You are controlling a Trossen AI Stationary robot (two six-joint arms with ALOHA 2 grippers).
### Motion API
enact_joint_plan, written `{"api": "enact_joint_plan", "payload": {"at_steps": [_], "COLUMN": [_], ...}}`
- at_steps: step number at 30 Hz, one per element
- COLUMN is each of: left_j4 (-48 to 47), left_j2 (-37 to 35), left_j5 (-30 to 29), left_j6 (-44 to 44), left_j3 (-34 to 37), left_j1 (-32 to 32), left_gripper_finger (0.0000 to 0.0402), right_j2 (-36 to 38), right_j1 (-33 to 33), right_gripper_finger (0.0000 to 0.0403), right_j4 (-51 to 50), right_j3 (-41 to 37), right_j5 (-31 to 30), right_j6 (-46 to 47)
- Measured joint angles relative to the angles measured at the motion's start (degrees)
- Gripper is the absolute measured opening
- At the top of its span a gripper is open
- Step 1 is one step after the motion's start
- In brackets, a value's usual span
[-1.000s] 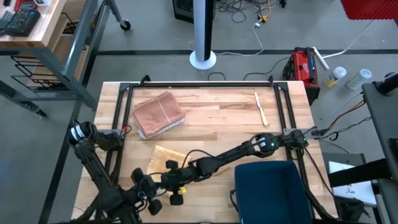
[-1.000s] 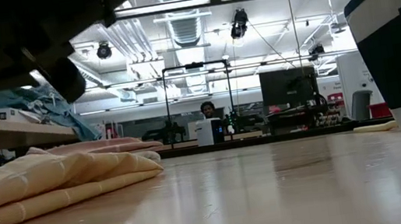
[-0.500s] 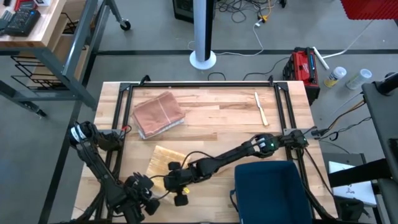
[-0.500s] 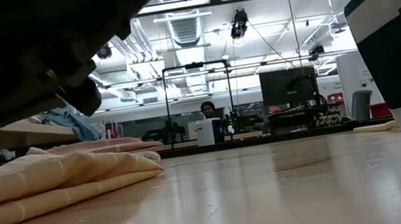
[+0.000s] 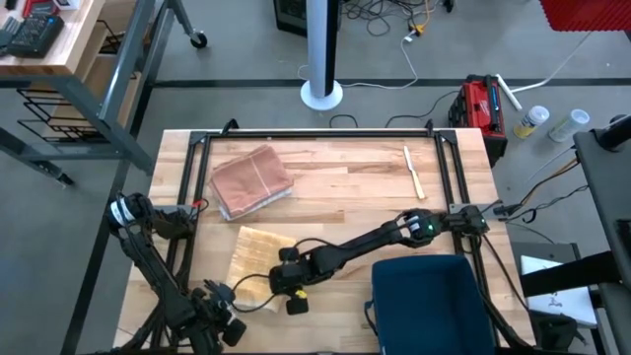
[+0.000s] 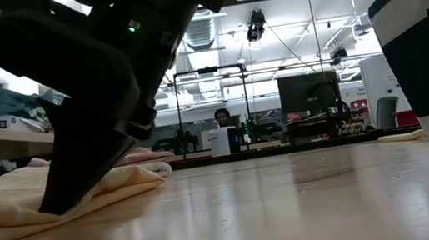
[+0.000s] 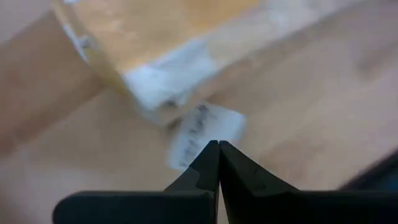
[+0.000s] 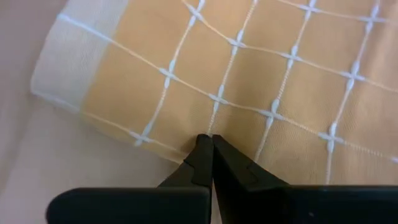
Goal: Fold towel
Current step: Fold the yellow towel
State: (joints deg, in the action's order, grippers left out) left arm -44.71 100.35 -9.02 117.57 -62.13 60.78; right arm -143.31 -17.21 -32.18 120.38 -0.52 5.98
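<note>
wooden table (image 5: 365, 187) bears the folded yellow towel (image 5: 253, 259) near its front edge. right gripper (image 5: 287, 289), clenched and empty, has come down onto the towel's edge, apparently pressing the finished fold; left gripper (image 5: 223, 325), also clenched, has withdrawn beside it.

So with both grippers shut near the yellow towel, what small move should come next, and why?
Probably lift the right gripper straight off the yellow towel. Its shut tips rest on the checked cloth, which already lies as a folded rectangle like the pink towel behind it. The left gripper, also shut, sits just off the towel's edge by its label, holding nothing.
</note>
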Motion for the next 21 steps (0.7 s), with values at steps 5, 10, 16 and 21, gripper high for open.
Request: {"api": "enact_joint_plan", "payload": {"at_steps": [5,10,16,21], "left_j4": [-1.43,-2.60,-1.50,6.52], "left_j2": [-0.10,-0.10,-0.10,-0.10], "left_j5": [-13.25,-26.56,-27.44,-18.27], "left_j6": [-3.12,-8.67,-9.07,-10.33], "left_j3": [-3.73,-3.81,1.65,6.58], "left_j1": [0.05,-1.37,-4.67,-5.96], "left_gripper_finger": [0.0000,0.0000,0.0000,0.0000], "right_j2": [0.33,0.81,0.71,0.70], "right_j1": [-0.01,-0.70,-2.33,-3.11], "right_gripper_finger": [0.0000,0.0000,0.0000,0.0000], "right_j4": [-0.69,-0.43,4.61,6.09], "right_j3": [1.97,3.98,3.24,1.11], "right_j5": [-0.10,0.35,0.68,1.62], "right_j6": [0.02,-0.02,-0.15,-1.42]}}
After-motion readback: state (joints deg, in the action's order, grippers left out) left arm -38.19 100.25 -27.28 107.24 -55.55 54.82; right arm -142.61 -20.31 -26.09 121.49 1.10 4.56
